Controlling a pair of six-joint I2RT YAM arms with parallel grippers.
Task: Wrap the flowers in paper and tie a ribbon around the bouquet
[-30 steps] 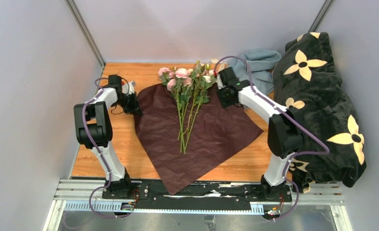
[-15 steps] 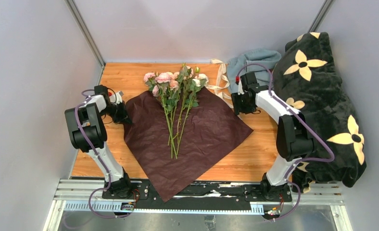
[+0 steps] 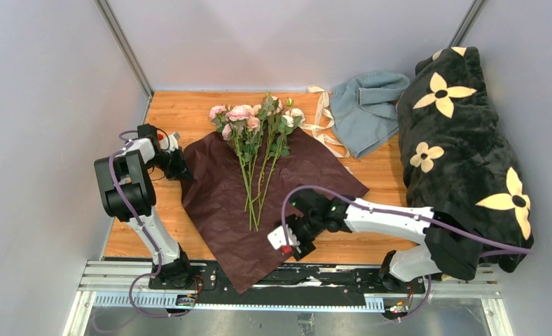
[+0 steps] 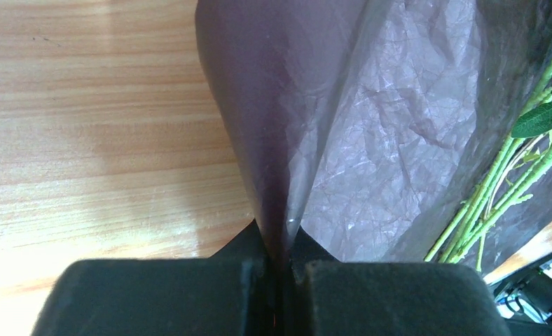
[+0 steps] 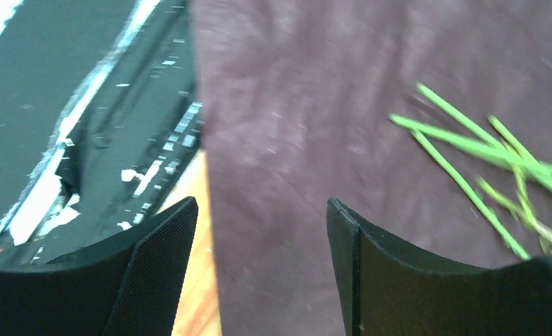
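Left end effector pinches the paper at the left edge of the counter; right end effector, spread, hangs over that sheet's near edge.

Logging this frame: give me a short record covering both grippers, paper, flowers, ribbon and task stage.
left gripper: shut on the paper at its left corner, which is raised off the table
right gripper: open, above the paper's near right edge, holding nothing
flowers: lying on the paper, blooms at the far side, stems toward the arms
ribbon: loose on the table beside the grey-blue cloth
stage: paper not yet wrapped, ribbon not tied
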